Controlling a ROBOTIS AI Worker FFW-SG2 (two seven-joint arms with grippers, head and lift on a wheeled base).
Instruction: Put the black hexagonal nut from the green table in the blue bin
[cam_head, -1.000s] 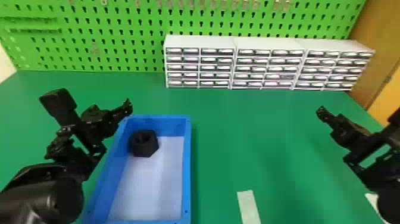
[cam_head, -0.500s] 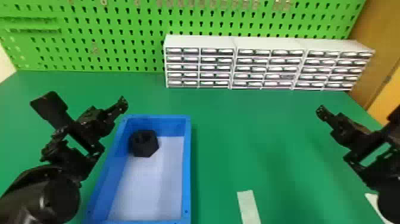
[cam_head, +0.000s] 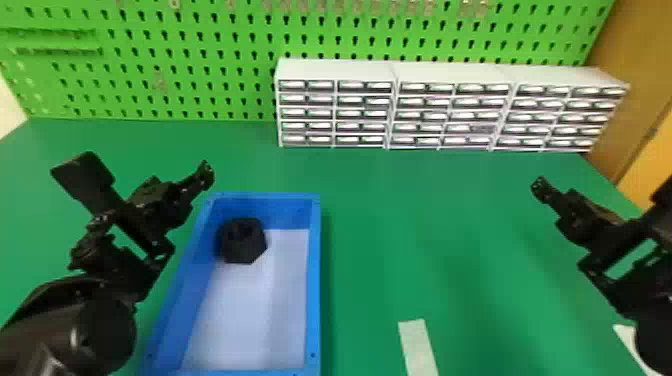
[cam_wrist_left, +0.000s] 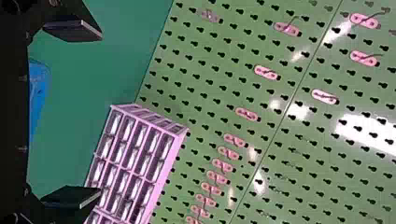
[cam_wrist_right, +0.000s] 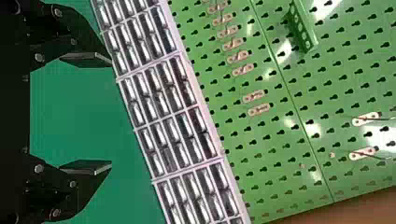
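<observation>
The black hexagonal nut (cam_head: 243, 241) lies inside the blue bin (cam_head: 314, 280), on its pale floor in the far left corner, near the back and left walls. My left gripper (cam_head: 144, 174) stands open over the green table (cam_head: 430, 235) to the left of the bin's far end, apart from the nut. In the left wrist view, the same left gripper (cam_wrist_left: 99, 114) has its two fingers wide apart with nothing between them. At the right side of the table, my right gripper (cam_head: 602, 192) is open; in its wrist view, the right gripper (cam_wrist_right: 111, 113) holds nothing.
White drawer cabinets (cam_head: 335, 70) line the table's back edge in front of a green pegboard (cam_head: 200, 60). A pale strip (cam_head: 417, 345) lies on the table right of the bin, and another pale piece sits near the right arm.
The left gripper has shifted slightly to the left, away from the bin. The nut, the bin and the right arm have stayed where they were.
</observation>
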